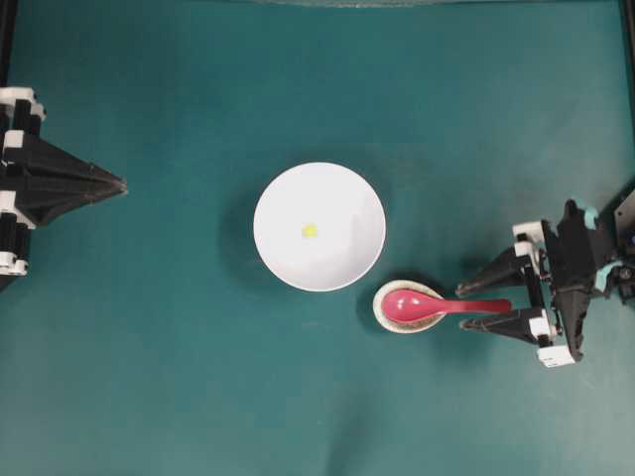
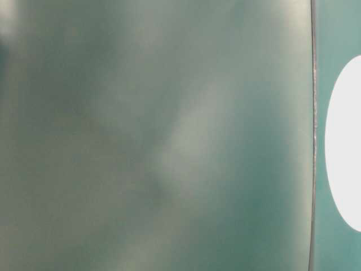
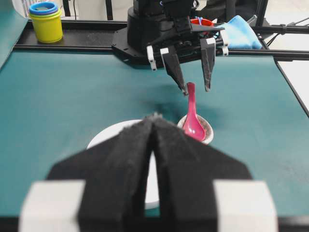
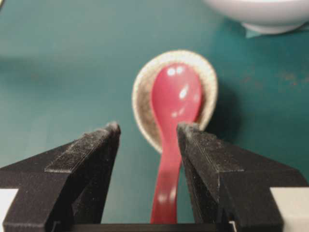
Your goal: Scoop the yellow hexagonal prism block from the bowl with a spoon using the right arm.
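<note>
Spoon (image 1: 437, 303) lying in its speckled rest (image 1: 382, 309) beside the bowl (image 1: 318, 226), we are seeing the right gripper (image 1: 474, 304) standing wide around its handle, left gripper (image 1: 119, 184) closed.

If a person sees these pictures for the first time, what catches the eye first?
The white bowl sits mid-table on the teal table, with the tiny yellow block inside. Beside it, the pink-red spoon lies in a speckled spoon rest, its handle between the open fingers of the right gripper.

Robot lab, teal mat (image 1: 149, 347), stacked cups (image 3: 46, 20)
</note>
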